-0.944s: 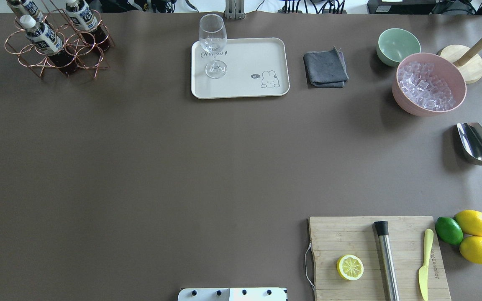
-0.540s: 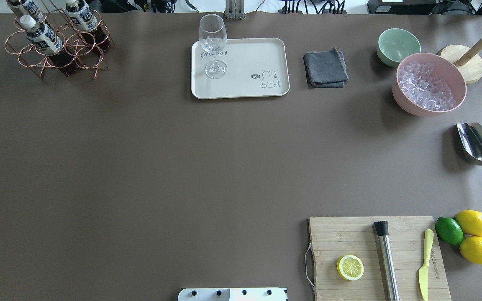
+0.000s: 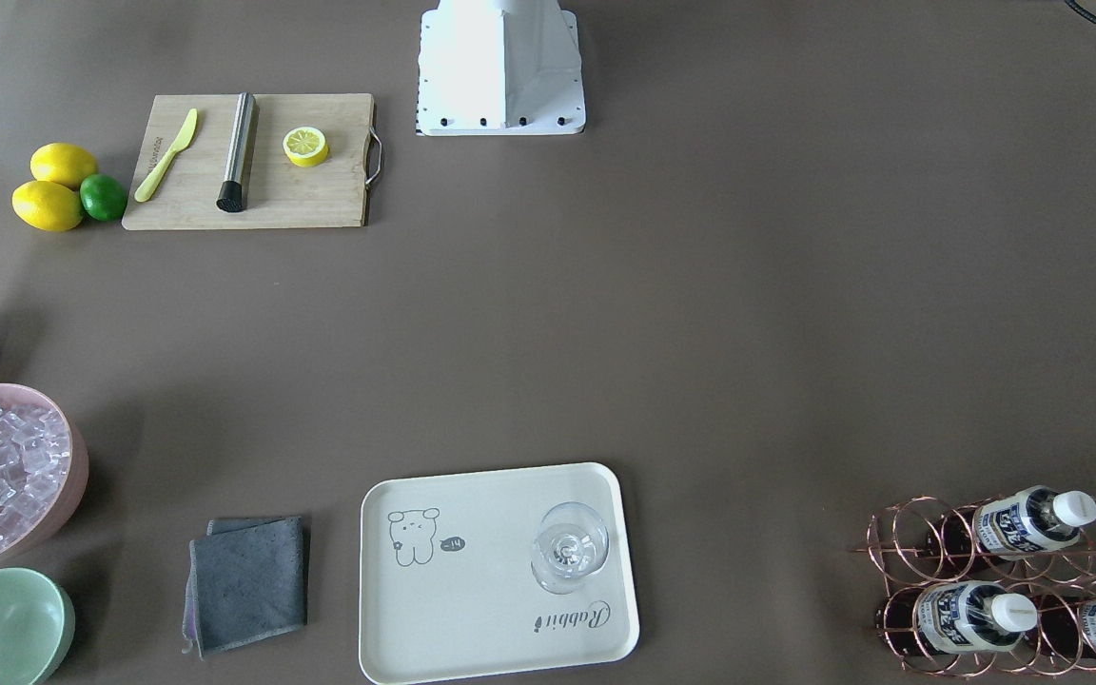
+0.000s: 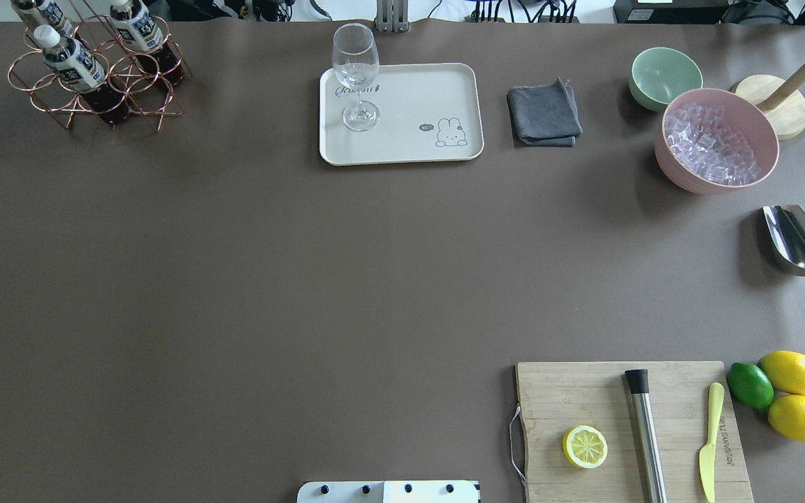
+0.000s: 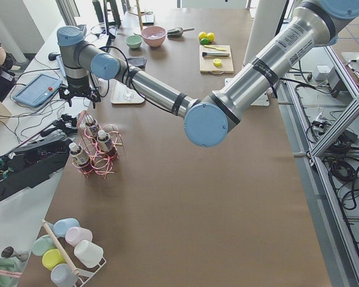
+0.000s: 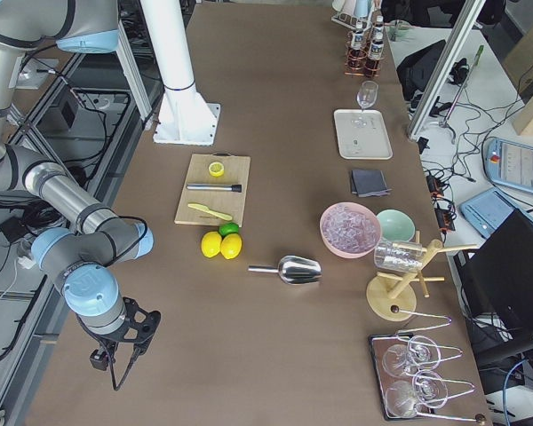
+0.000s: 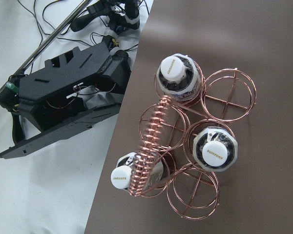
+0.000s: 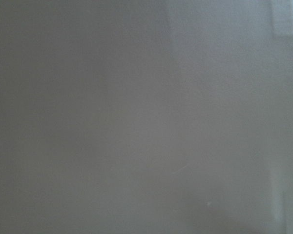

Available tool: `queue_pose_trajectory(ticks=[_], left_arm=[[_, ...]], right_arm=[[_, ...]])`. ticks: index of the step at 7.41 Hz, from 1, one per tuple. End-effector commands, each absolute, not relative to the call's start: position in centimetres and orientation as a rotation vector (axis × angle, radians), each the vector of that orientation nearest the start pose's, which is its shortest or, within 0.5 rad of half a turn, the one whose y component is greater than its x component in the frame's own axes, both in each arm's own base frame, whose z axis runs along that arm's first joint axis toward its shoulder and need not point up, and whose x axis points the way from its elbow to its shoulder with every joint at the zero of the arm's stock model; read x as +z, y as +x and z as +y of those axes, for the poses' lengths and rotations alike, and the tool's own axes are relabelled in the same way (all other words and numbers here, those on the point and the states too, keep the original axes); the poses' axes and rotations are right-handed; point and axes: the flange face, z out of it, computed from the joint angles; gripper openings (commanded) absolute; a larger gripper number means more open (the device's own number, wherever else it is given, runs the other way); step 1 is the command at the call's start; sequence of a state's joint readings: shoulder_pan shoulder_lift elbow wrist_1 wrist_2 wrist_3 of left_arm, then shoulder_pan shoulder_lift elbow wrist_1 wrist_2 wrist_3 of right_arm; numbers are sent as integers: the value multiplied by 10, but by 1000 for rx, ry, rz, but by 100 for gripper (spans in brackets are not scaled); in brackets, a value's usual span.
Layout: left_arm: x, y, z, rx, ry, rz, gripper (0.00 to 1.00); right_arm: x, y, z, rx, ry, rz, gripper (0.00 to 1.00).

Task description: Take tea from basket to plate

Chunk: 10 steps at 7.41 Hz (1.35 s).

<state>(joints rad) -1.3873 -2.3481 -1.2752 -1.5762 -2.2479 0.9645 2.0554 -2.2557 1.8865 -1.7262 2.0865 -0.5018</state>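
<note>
In the front-facing view the tea (image 3: 1024,521), one of three like bottles, stood in the basket (image 3: 900,557) at the lower right. It was well apart from the plate (image 3: 472,609) at bottom centre. A wine glass (image 3: 569,547) stood on the plate's right part, so a careless set-down there would likely topple it.

The overhead view put the basket in the upper left corner and the plate at top centre. The glass stood on the plate's side nearer the basket, and a low carry would probably meet it first.

In the exterior left view the left fingers (image 5: 78,94) hung above the basket, near its tall handle. They were apart.

In the exterior right view the right fingers (image 6: 124,342) sat at the lower left over bare counter (image 3: 605,333), far from the task. They were apart too.

The left wrist view showed the coiled handle (image 7: 149,146) crossing diagonally over the lower-left bottle. A straight descent there risked striking wire. The light basket might also lift along with a bottle that snagged in its ring.

The right wrist view showed only counter.
</note>
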Motion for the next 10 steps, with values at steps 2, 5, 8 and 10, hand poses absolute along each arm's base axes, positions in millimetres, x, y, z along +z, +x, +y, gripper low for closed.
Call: queue_pose_trajectory(ticks=[2,5,8,10], left_arm=[[324,74,-775,1311,728,473,98],[348,69,-785,1318,731,482,97],[354,73,-786,1322,729,486,87],[366,75,-785,1332,749,475,51]], right_arm=[[758,135,-91,130,-139,-750,99],[751,142,-100,106,-92,-704,99],[747,148,-119,38,83,-629,99],[760,134,-102,39,41,-673,99]])
